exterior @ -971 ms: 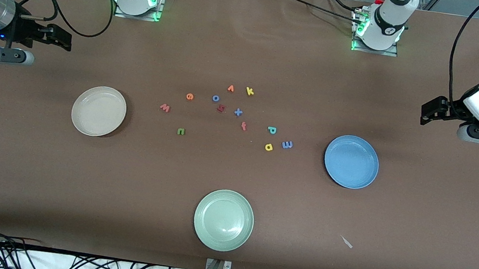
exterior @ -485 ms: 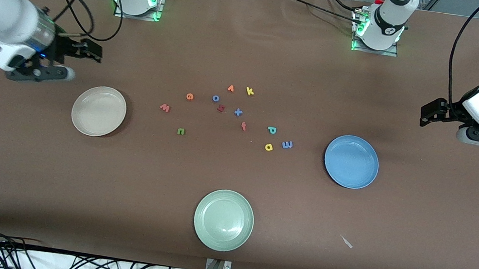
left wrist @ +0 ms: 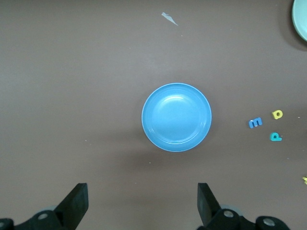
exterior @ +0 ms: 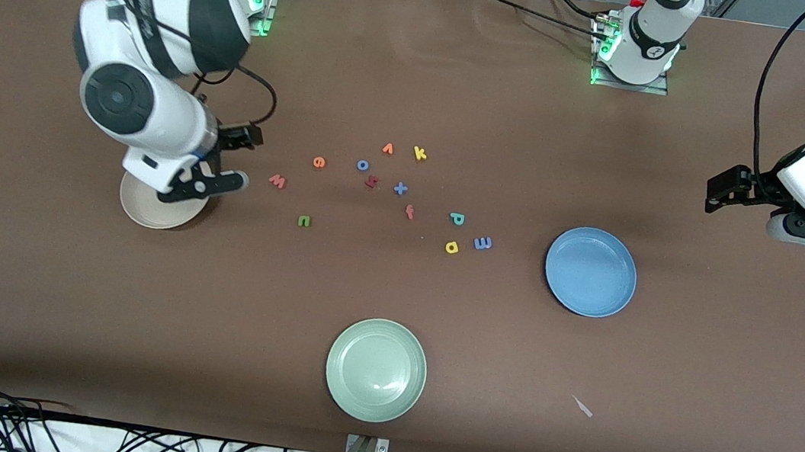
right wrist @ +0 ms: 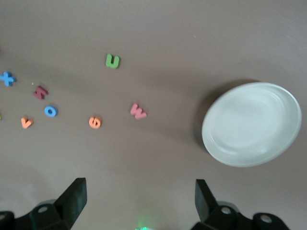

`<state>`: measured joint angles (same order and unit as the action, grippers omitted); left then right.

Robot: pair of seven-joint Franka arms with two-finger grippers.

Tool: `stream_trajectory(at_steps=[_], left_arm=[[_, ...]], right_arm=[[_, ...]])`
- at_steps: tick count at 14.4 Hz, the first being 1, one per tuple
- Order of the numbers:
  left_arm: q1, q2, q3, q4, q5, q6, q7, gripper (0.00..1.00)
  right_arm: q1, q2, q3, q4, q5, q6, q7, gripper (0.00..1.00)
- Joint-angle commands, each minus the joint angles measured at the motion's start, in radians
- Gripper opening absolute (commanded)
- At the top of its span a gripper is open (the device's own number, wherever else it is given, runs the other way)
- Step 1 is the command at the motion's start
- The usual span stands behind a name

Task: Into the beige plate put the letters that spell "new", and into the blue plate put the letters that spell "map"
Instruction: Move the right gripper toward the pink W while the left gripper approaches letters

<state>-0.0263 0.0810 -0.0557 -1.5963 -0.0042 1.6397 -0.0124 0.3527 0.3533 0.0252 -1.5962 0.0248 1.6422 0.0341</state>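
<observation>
— Brown cloth on the table (exterior: 419, 90). What's on it, starting from the right arm's end?

— Item one: the beige plate (exterior: 143, 209), empty, partly covered in the front view by the right arm's wrist. The right gripper (right wrist: 139, 203) hangs over the table just beside that plate, fingers wide apart, holding nothing.

— And the letters?

— Loose on the cloth mid-table. The pinkish-red w (exterior: 277, 181), then the orange e (exterior: 319, 162), with the green n (exterior: 304, 221) nearer the front camera than both. Next a blue o (exterior: 362, 165), a dark red letter (exterior: 372, 182), an orange v (exterior: 387, 149), a blue cross (exterior: 400, 189), a yellow k (exterior: 420, 154), a red f (exterior: 409, 212).

— Toward the left arm's end?

— The teal p (exterior: 457, 219), the yellow a (exterior: 452, 247), the blue m (exterior: 482, 243), close together. A pale green plate (exterior: 376, 369) sits nearest the camera. Then the blue plate (exterior: 590, 271), empty. The left gripper (left wrist: 143, 206) waits over bare cloth near it, fingers spread, empty.
</observation>
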Motion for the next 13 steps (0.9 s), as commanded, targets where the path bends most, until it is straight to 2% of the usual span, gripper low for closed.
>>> stream_trajectory(at_steps=[1,3,8,13], left_arm=[[0.002,0.036,-0.001,0.029,-0.053,-0.015,0.017,1.00],[-0.010,0.062,-0.004,0.029,-0.053,-0.017,0.020,1.00],[-0.053,0.123,-0.026,0.029,-0.045,-0.015,0.019,1.00],[-0.177,0.207,-0.026,0.027,-0.050,-0.014,0.073,1.00]], right_arm=[[0.014,0.015,-0.004,-0.060,0.010,0.107,-0.011,1.00],[0.014,-0.023,0.025,-0.163,-0.002,0.216,-0.051,1.00],[0.012,-0.074,0.024,-0.394,-0.002,0.471,-0.241,1.00],[0.014,-0.071,0.024,-0.542,-0.006,0.684,-0.419,1.00]])
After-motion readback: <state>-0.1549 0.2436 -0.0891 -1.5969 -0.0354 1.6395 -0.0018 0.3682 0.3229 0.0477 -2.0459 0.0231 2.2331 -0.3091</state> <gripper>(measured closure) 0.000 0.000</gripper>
